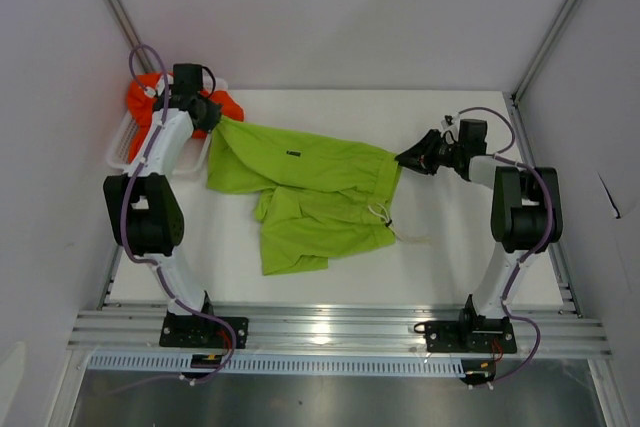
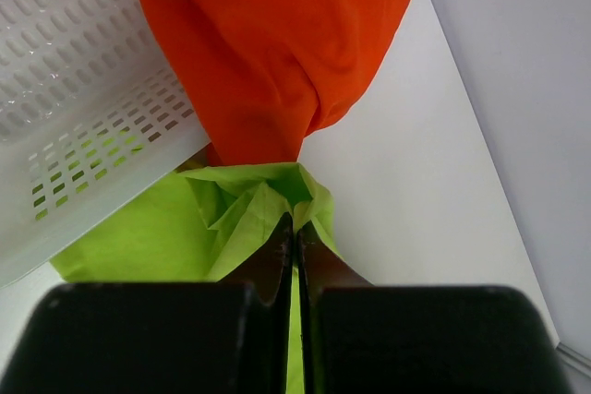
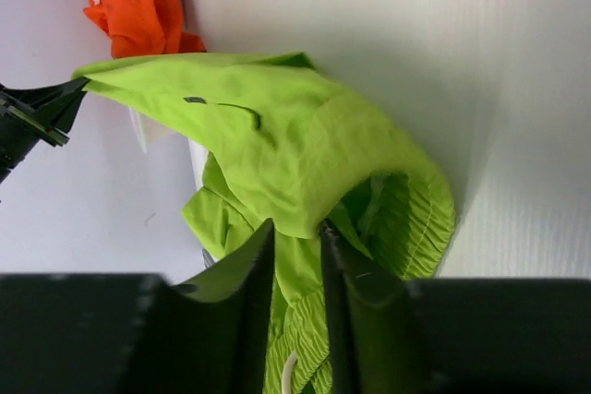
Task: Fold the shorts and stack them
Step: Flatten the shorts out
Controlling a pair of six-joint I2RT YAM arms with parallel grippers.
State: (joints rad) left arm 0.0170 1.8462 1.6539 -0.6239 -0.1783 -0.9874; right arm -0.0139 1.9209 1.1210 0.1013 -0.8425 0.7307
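Note:
The lime green shorts [image 1: 300, 187] are stretched across the table between both arms, partly lifted and partly bunched on the surface. My left gripper [image 1: 212, 115] is shut on one corner of them [image 2: 249, 209], beside the basket. My right gripper [image 1: 405, 158] is at the elastic waist end. Its jaws stand apart, with green fabric [image 3: 277, 136] lying loosely in the gap [image 3: 297, 228]. The orange shorts [image 1: 145, 97] are heaped in the white mesh basket [image 1: 125, 147] and hang over its rim [image 2: 277, 43].
The basket wall [image 2: 74, 62] sits close to my left fingers at the table's far left corner. A white drawstring [image 1: 385, 215] trails from the waistband onto the table. Enclosure walls and metal rails border the table on all sides.

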